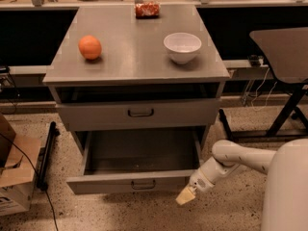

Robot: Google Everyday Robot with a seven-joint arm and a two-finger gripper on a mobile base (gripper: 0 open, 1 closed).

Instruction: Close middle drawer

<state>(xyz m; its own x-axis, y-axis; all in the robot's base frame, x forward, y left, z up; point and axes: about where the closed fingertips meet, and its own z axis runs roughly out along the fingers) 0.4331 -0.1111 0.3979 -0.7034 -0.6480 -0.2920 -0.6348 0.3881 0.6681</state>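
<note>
The middle drawer point(103, 183), a wide grey metal drawer with a low front and a small dark loop handle, stood pulled far out of the grey desk point(134, 57), below the taller-fronted upper drawer point(96, 115). The robot's tan-tipped end effector point(186, 196) hung low, just beside the right end of the drawer front. It was pressed together. Pushing the drawer shut seemed to be the step in hand. Next it would likely keep pushing the front straight inward.
</note>
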